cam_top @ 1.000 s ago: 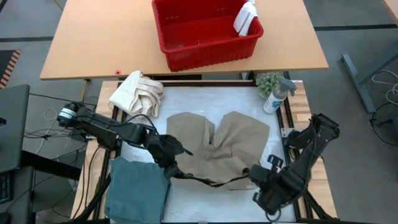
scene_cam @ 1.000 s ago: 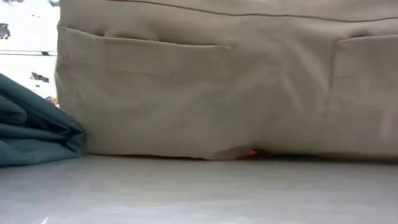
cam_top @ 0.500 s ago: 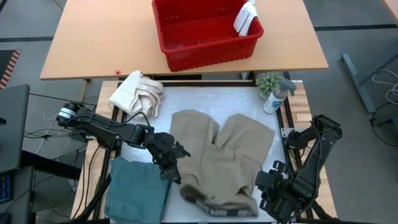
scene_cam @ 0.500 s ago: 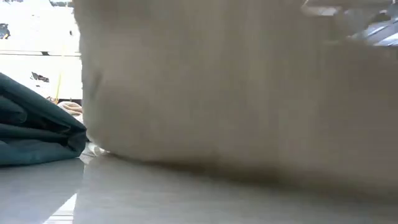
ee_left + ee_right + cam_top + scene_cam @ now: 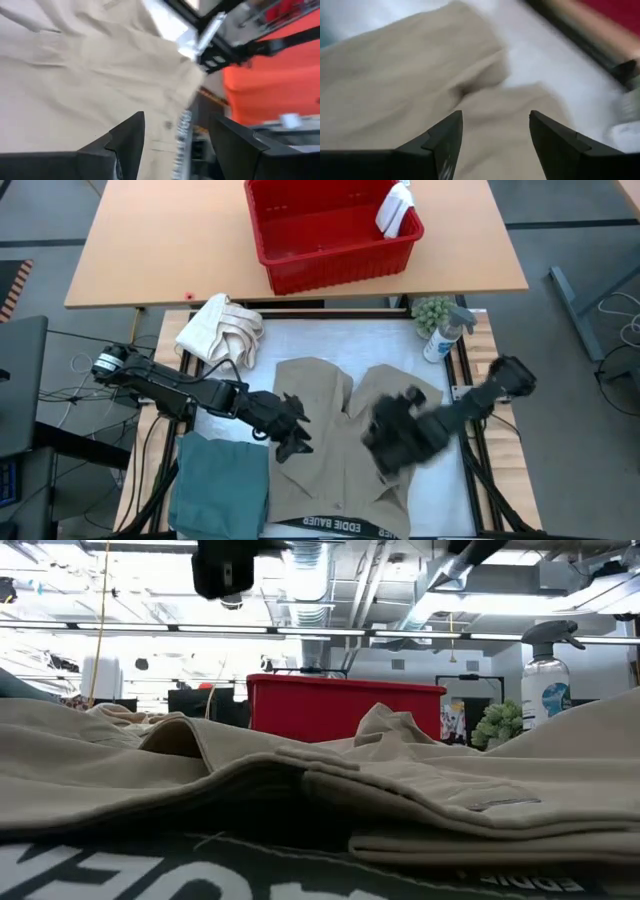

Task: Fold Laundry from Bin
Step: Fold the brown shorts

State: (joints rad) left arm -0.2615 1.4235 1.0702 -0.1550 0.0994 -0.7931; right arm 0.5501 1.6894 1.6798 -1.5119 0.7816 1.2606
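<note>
The tan trousers (image 5: 345,445) lie spread flat on the white table top. Their waistband (image 5: 340,526) is at the near edge and the two legs point toward the far side. My left gripper (image 5: 293,436) hovers open over their left edge, with nothing between its fingers (image 5: 127,142). My right gripper (image 5: 385,442) is open above the trousers' right half, its fingers (image 5: 445,142) bare too. The red bin (image 5: 330,230) stands on the wooden table beyond, with a white cloth (image 5: 395,210) over its far right corner. A folded teal garment (image 5: 220,490) rests at the near left.
A cream bundled cloth (image 5: 220,328) lies at the far left corner of the white top. A spray bottle (image 5: 440,335) and a small plant (image 5: 432,310) stand at its far right corner. The low view looks across the trousers (image 5: 300,790) to the bin (image 5: 345,705).
Both grippers have opened and let go of the trousers' waistband, which they held lifted between them. The waistband has dropped and now lies flat at the near edge. My right gripper has swung from the near right corner toward the table's middle, over the trousers.
</note>
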